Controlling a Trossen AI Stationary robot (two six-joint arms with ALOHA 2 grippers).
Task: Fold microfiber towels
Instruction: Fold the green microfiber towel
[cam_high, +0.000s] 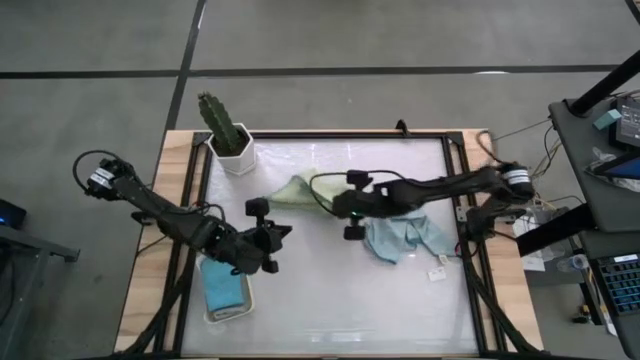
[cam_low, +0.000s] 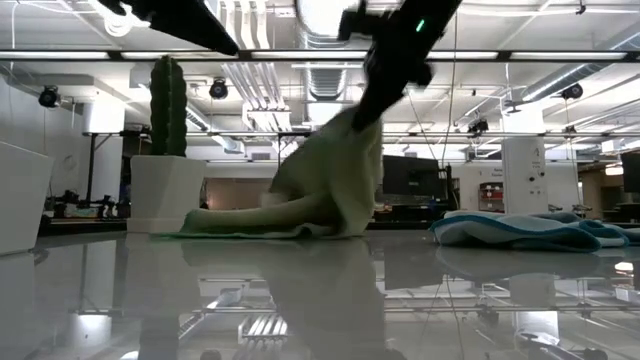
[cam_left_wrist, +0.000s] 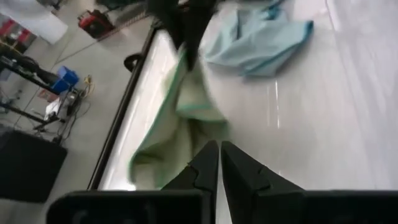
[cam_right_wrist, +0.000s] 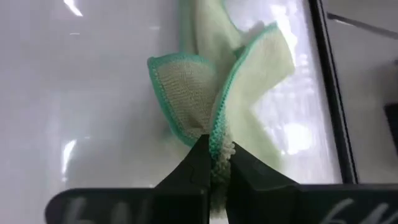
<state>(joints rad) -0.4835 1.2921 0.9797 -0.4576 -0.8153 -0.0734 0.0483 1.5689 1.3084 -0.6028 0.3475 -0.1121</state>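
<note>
Right fingers (cam_right_wrist: 214, 163) pinched on sage green towel (cam_right_wrist: 205, 93) edge, lifted off tabletop (cam_high: 330, 290); left fingers (cam_left_wrist: 219, 163) closed, empty. Raise slowly, keep corners aligned.

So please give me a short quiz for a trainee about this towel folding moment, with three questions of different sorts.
1. True or false: the right gripper is shut on the sage green towel.
2. Where does the folded teal towel lie? A) beside the potted cactus B) in the white tray C) on the pale blue towel
3. Fill in: the left gripper is ___ and holds nothing.

Key: 1 true; 2 B; 3 shut
</note>
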